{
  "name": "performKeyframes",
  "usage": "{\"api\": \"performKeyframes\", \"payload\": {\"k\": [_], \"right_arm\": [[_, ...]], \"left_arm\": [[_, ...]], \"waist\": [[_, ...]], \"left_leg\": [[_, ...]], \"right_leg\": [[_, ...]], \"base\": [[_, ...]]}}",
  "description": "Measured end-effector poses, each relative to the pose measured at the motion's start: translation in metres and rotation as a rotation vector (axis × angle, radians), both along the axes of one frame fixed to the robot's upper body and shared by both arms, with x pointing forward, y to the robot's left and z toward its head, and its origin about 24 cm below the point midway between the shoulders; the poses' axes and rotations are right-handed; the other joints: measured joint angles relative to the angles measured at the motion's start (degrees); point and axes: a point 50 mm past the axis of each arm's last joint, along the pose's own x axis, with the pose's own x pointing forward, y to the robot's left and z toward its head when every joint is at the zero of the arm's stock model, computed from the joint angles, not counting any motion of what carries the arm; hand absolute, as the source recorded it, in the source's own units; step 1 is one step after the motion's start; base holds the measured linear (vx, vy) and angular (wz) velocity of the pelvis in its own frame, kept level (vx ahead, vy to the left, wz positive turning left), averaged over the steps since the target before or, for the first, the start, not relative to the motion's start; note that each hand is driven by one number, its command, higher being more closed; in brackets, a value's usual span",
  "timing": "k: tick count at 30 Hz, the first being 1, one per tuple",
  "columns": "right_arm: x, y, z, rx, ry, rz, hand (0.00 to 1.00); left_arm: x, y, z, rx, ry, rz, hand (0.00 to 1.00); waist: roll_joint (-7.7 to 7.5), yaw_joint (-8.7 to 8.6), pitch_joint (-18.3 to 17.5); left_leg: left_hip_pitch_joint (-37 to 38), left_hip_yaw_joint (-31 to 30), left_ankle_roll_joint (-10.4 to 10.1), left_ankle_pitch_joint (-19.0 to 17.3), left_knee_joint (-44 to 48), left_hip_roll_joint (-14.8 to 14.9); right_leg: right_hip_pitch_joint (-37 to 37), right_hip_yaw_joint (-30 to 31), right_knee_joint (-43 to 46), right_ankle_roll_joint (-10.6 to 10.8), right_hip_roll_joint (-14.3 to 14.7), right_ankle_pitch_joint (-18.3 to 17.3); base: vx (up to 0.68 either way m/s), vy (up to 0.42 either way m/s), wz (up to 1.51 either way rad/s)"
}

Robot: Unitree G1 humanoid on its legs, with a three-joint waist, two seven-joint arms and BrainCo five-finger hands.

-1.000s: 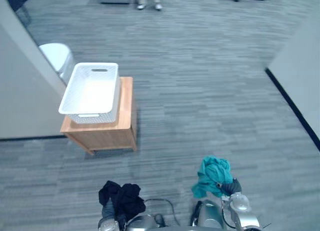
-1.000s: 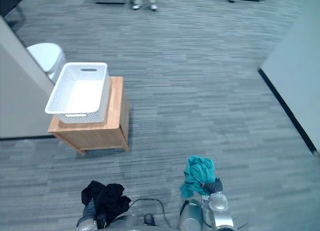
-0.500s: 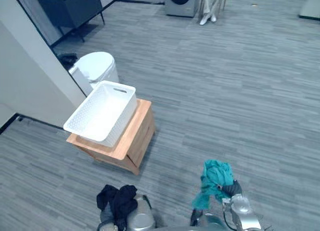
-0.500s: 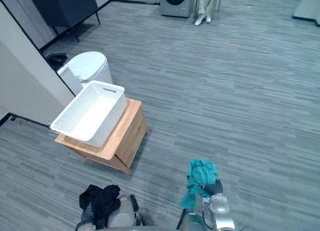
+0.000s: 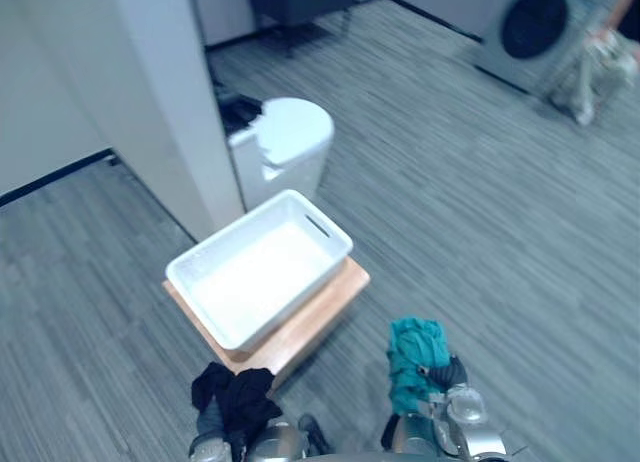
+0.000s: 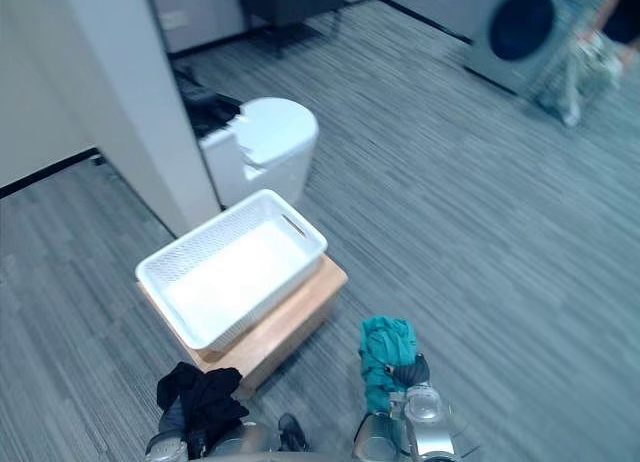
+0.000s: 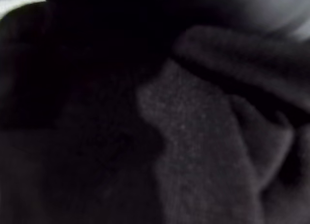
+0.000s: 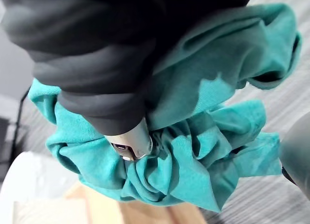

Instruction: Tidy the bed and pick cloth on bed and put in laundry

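- Teal cloth (image 5: pixel 412 357) is bunched in the right robot hand (image 8: pixel 131 142), near right above the floor. The right wrist view shows a finger buried in its folds.
- Black cloth (image 5: pixel 238 397) covers the left robot hand (image 5: pixel 207 423), near left; its grip cannot be told.
- The head views show a white basket (image 5: pixel 232 230) on the wooden worktop (image 5: pixel 335 299), just beyond the black cloth.

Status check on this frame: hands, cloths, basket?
Right hand shut on teal cloth. Left hand under black cloth, grip unseen. White basket on wooden stand ahead, nothing between.
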Motion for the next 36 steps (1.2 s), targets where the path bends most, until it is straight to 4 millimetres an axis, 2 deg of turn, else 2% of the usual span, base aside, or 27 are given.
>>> {"api": "performKeyframes", "payload": {"k": [1,2,3,4,5,6,7,8,9,10,11,12,13,14,17,20,24,26,31,36], "right_arm": [[0.002,0.0,0.005,-0.002,-0.034,0.001,1.0],[0.001,-0.002,0.01,-0.006,-0.063,-0.001,1.0],[0.0,-0.003,0.012,-0.009,-0.074,-0.005,1.0],[-0.002,-0.002,0.013,-0.01,-0.078,0.001,1.0],[-0.004,0.004,0.013,-0.006,-0.075,0.03,1.0],[-0.006,0.006,0.012,-0.006,-0.072,0.047,1.0],[-0.002,0.009,0.018,-0.013,-0.099,0.091,1.0],[0.005,0.007,0.031,-0.031,-0.164,0.108,1.0],[0.009,0.006,0.039,-0.038,-0.211,0.11,1.0],[0.012,0.002,0.048,-0.056,-0.257,0.118,1.0],[0.013,0.0,0.053,-0.069,-0.275,0.123,1.0],[0.012,-0.005,0.058,-0.09,-0.297,0.12,1.0],[0.013,-0.007,0.062,-0.098,-0.315,0.122,1.0],[0.014,-0.01,0.075,-0.13,-0.373,0.135,1.0],[0.02,-0.006,0.107,-0.185,-0.516,0.179,1.0],[0.019,-0.006,0.119,-0.218,-0.565,0.191,1.0],[0.024,-0.01,0.139,-0.264,-0.643,0.218,1.0],[0.032,-0.012,0.152,-0.297,-0.7,0.24,1.0],[0.048,-0.009,0.176,-0.334,-0.802,0.274,1.0],[0.069,-0.002,0.205,-0.377,-0.921,0.337,1.0]], "left_arm": [[0.008,-0.002,0.002,0.008,-0.02,-0.03,1.0],[0.013,-0.003,0.004,0.027,-0.037,-0.066,1.0],[0.016,-0.005,0.005,0.031,-0.04,-0.086,1.0],[0.018,-0.004,0.005,0.047,-0.038,-0.107,1.0],[0.012,0.002,0.004,0.074,-0.018,-0.117,1.0],[0.007,0.006,0.003,0.084,-0.006,-0.116,1.0],[0.005,0.004,0.002,0.083,0.002,-0.111,1.0],[0.009,0.002,0.003,0.081,-0.015,-0.112,1.0],[0.013,0.0,0.004,0.078,-0.028,-0.116,1.0],[0.016,-0.004,0.005,0.071,-0.039,-0.124,1.0],[0.015,-0.006,0.004,0.068,-0.034,-0.13,1.0],[0.012,-0.008,0.001,0.064,-0.017,-0.146,1.0],[0.01,-0.01,0.0,0.062,-0.009,-0.157,1.0],[0.007,-0.012,-0.002,0.06,0.002,-0.164,1.0],[0.007,-0.009,-0.002,0.076,0.01,-0.192,1.0],[0.002,-0.007,-0.003,0.081,0.029,-0.208,1.0],[-0.001,-0.008,-0.006,0.076,0.038,-0.226,1.0],[-0.001,-0.009,-0.006,0.075,0.041,-0.251,1.0],[-0.005,-0.008,-0.008,0.076,0.06,-0.252,1.0],[-0.005,-0.011,-0.009,0.076,0.067,-0.283,1.0]], "waist": [[-0.19,-0.5,-0.16],[-1.31,-1.47,-0.78],[-2.17,-1.58,-0.92],[-4.03,-0.88,-0.48],[-5.79,-0.67,-0.78],[-6.67,-0.71,-1.24],[-4.04,0.63,-1.03],[-2.33,0.26,-0.97],[-1.44,-0.37,-0.86],[-0.67,-1.13,-0.81],[-0.63,-1.35,-0.75],[-0.66,-1.11,-0.72],[-0.65,-1.02,-0.7],[-0.66,-1.01,-0.71],[-0.92,-1.27,-0.87],[-1.21,-1.55,-1.62],[-1.55,-2.21,-2.95],[-1.66,-2.71,-3.08],[-2.59,-2.7,-4.68],[-2.48,-2.69,-5.4]], "left_leg": [[0.21,-4.22,-1.23,-0.49,-0.57,-0.33],[0.19,-8.33,-2.43,-0.66,-1.7,-1.7],[0.72,-10.39,-2.89,-0.83,-2.35,-2.64],[2.87,-13.8,-4.77,-1.81,-1.97,-3.87],[3.74,-15.97,-7.41,-3.65,-0.08,-4.39],[3.92,-16.82,-8.99,-4.77,1.45,-4.5],[2.23,-17.93,-11.5,-7.06,5.41,-1.2],[-1.03,-18.32,-12.37,-7.65,8.31,0.99],[-2.77,-17.89,-12.39,-7.66,9.29,2.23],[-3.87,-15.35,-13.47,-6.99,9.26,3.85],[-3.77,-13.01,-14.84,-6.01,8.38,4.66],[-2.82,-10.33,-15.33,-4.94,7.27,5.4],[-2.33,-9.04,-14.6,-4.31,6.74,5.53],[-1.85,-5.6,-13.62,-3.5,5.55,5.56],[-1.49,-3.77,-13.23,-1.88,2.38,4.32],[0.05,-3.84,-13.97,0.06,-1.25,3.73],[-0.27,-3.07,-14.81,0.46,-3.23,4.06],[-0.15,-2.61,-14.81,0.46,-3.47,3.99],[-0.08,-1.92,-14.9,0.62,-3.57,3.82],[-0.24,-1.55,-14.89,0.63,-3.09,3.71]], "right_leg": [[-1.44,7.88,-11.61,1.12,3.46,0.55],[-1.78,17.87,-23.74,3.91,5.05,2.4],[-2.12,21.98,-28.26,5.49,5.02,3.89],[-2.06,25.82,-33.03,3.86,4.97,11.67],[-1.14,25.28,-31.43,1.3,4.54,19.03],[-0.52,24.3,-29.88,2.18,4.02,18.83],[1.24,21.35,-30.72,1.41,5.07,16.87],[2.59,17.95,-33.8,1.17,5.38,17.02],[3.48,15.36,-35.78,0.97,5.37,17.12],[4.1,12.0,-36.58,0.35,5.34,16.9],[4.91,10.19,-36.58,-0.15,5.18,16.55],[6.11,8.84,-36.61,-0.4,5.02,16.35],[6.73,8.25,-36.7,-0.51,4.84,16.21],[7.49,7.83,-36.87,-0.59,4.49,15.78],[7.98,7.95,-39.76,-0.19,3.83,16.55],[9.35,7.09,-41.68,-0.38,3.75,17.41],[9.32,6.38,-43.52,-0.71,3.98,18.22],[9.31,6.61,-43.64,-0.8,3.94,18.69],[9.23,6.87,-43.85,-0.99,3.93,19.0],[9.27,6.87,-44.51,-1.46,3.88,19.86]], "base": [[0.43,-0.275,2.29],[0.42,-0.288,2.06],[0.44,-0.333,2.09],[0.45,-0.406,1.84],[0.53,-0.517,1.72],[0.46,-0.48,1.22],[0.37,-0.412,1.05],[0.26,-0.299,1.14],[0.19,-0.276,1.46],[0.12,-0.198,1.36],[0.11,-0.209,1.18],[0.06,-0.123,0.7],[0.05,-0.099,0.51],[0.01,-0.031,0.29],[-0.04,-0.018,0.05],[-0.06,-0.03,0.12],[-0.05,-0.047,0.07],[-0.06,-0.003,-0.05],[-0.03,0.013,-0.02],[-0.04,0.009,-0.02]]}}
